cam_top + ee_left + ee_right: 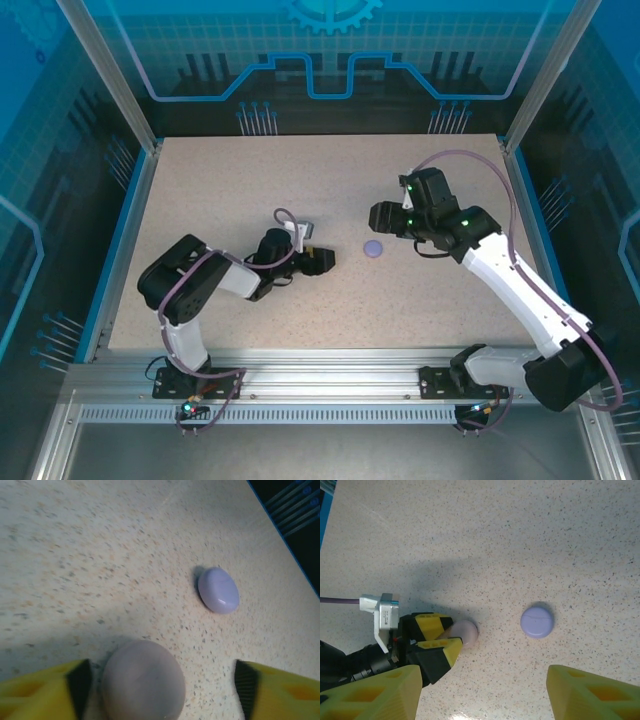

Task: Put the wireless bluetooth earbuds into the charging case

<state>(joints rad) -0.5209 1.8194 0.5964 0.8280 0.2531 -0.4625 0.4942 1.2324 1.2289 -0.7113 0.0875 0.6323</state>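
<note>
Inside the left hand, seemingly untouched, sits the pink case.

On the table, my left gripper lay low, left of centre, and the first case rested on the surface between its spread fingers, closer to one finger than to the other. The second case sat on the table just to the right of that gripper, apart from the first case and between my two grippers. My right gripper hung farther right and toward the back, above the table, with nothing between its parted fingers.
</note>
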